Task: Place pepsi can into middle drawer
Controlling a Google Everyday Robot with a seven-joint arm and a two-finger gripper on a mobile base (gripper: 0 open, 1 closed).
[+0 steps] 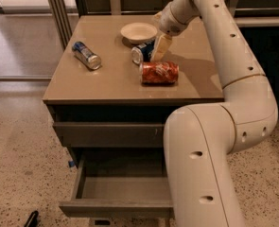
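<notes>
The pepsi can [142, 53] lies on its side on the cabinet top, in front of the bowl, silver end facing left. My gripper [160, 48] reaches down from the upper right and covers the can's right end; whether it touches the can I cannot tell. The middle drawer [125, 189] stands pulled open low on the cabinet front, its grey floor bare. My arm's large white body [200, 164] hides the drawer's right part.
An orange can [159, 73] lies on its side just in front of the pepsi can. A slimmer blue-and-silver can [86, 55] lies at the left. A pale bowl [138, 32] stands at the back. The upper drawer [108, 134] is closed. A speckled floor surrounds the cabinet.
</notes>
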